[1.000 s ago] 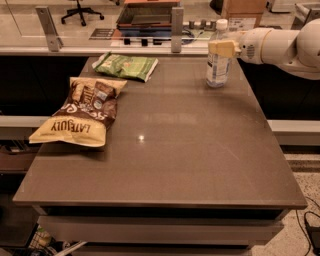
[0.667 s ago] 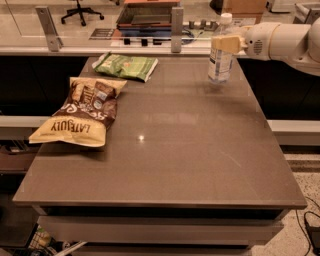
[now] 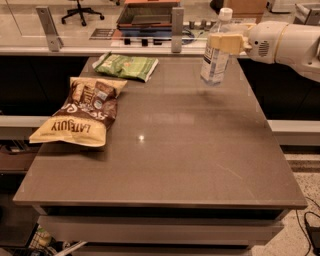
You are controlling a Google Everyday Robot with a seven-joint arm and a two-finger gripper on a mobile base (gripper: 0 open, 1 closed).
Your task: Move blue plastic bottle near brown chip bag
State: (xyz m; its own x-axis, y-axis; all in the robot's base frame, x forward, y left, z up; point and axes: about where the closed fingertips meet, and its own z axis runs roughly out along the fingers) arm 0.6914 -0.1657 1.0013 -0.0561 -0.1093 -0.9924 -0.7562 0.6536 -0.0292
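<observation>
Pincer (image 3: 227, 44), reaching in from the right, is clamped around the upper part of the blue plastic bottle (image 3: 212, 67), which hangs slightly tilted over the far right of the counter (image 3: 175, 150). Well apart, the brown chip bag (image 3: 80, 112) lies flat at the left edge, with a green bag (image 3: 127, 66) behind it.

Rounded white arm (image 3: 295, 47), upper right, ends in a pale-yellow pincer (image 3: 221, 44).

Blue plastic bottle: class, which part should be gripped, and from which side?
Its straight upper body, below the cap, from the right: the bottle is upright and narrow. The end effector clasps it there, over the table's far right corner.
</observation>
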